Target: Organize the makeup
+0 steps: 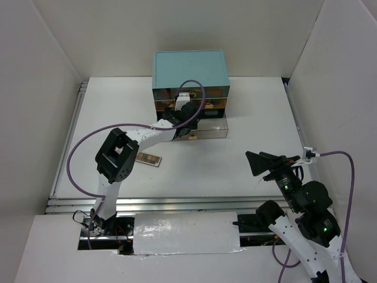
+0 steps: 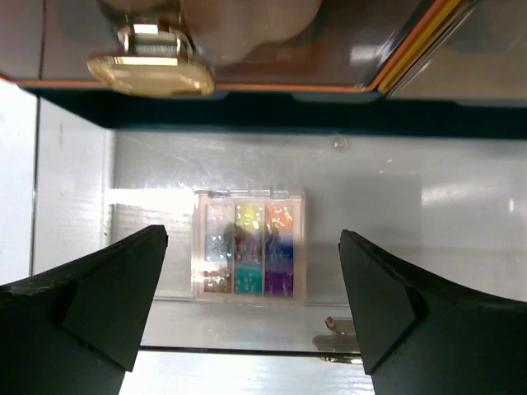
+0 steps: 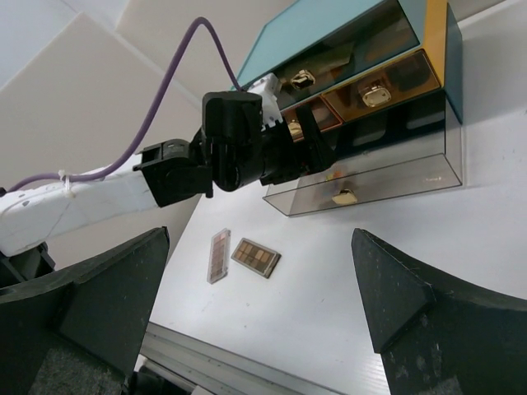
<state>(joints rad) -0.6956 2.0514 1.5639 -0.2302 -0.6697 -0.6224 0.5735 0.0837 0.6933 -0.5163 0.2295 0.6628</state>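
Observation:
The square multicolour palette (image 2: 249, 247) lies flat on the floor of the pulled-out clear bottom drawer (image 2: 461, 206). My left gripper (image 2: 251, 304) hovers over it, open, jaws wide on either side and touching nothing. From above, the left gripper (image 1: 187, 118) sits over that drawer (image 1: 215, 131) of the teal chest (image 1: 190, 68). Two rectangular eyeshadow palettes, a slim one (image 3: 219, 255) and a wider one (image 3: 255, 257), lie on the table left of the drawer. The wider palette (image 1: 149, 159) shows beside the left arm. My right gripper (image 1: 262, 163) is open and empty at the right.
The middle drawer's gold knob (image 2: 152, 70) is just above the open drawer, whose own gold handle (image 2: 342, 341) is on its front wall. The left arm (image 3: 206, 160) stretches across in front of the chest (image 3: 354, 33). White walls enclose the table.

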